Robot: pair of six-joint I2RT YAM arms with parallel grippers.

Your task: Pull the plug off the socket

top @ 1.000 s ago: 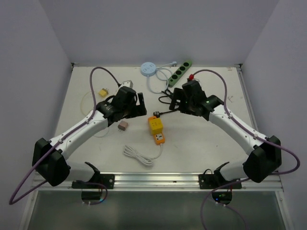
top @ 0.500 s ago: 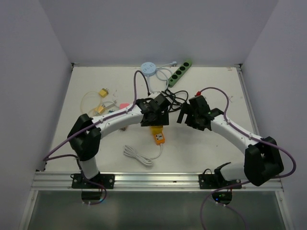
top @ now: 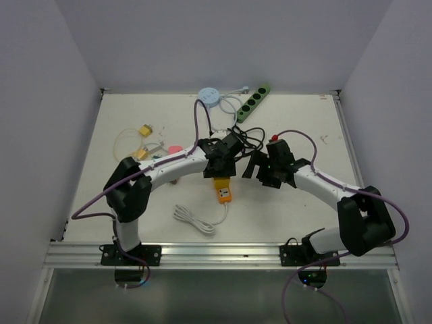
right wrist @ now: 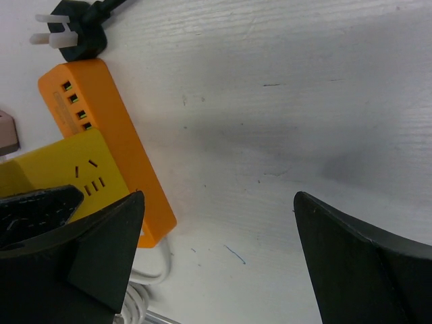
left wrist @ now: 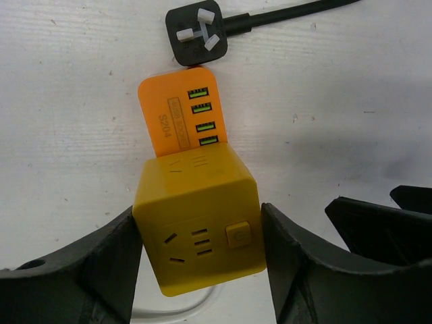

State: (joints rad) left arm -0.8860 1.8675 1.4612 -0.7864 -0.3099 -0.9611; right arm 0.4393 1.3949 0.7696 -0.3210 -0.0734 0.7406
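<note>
A yellow cube plug [left wrist: 199,223] sits on the middle of an orange socket strip [left wrist: 179,118] with USB ports. My left gripper [left wrist: 201,250] is shut on the cube, one finger pressed against each side. From above, the left gripper [top: 221,172] covers most of the cube, and the orange strip [top: 223,194] shows below it. A loose black plug [left wrist: 196,30] lies prongs-up at the strip's far end. My right gripper [right wrist: 216,256] stands open over bare table just right of the orange strip [right wrist: 101,128]; from above, the right gripper [top: 260,172] is beside the left one.
A coiled white cord [top: 196,219] runs from the orange strip toward the near edge. A green power strip [top: 254,102] and a round white socket [top: 209,97] lie at the back. Black cable [top: 246,138] loops behind the grippers. Small yellow connectors [top: 144,129] lie at the left.
My left arm swung from the left of the table over the yellow cube, and its jaws narrowed onto it. My right gripper moved nearer and stayed open.
</note>
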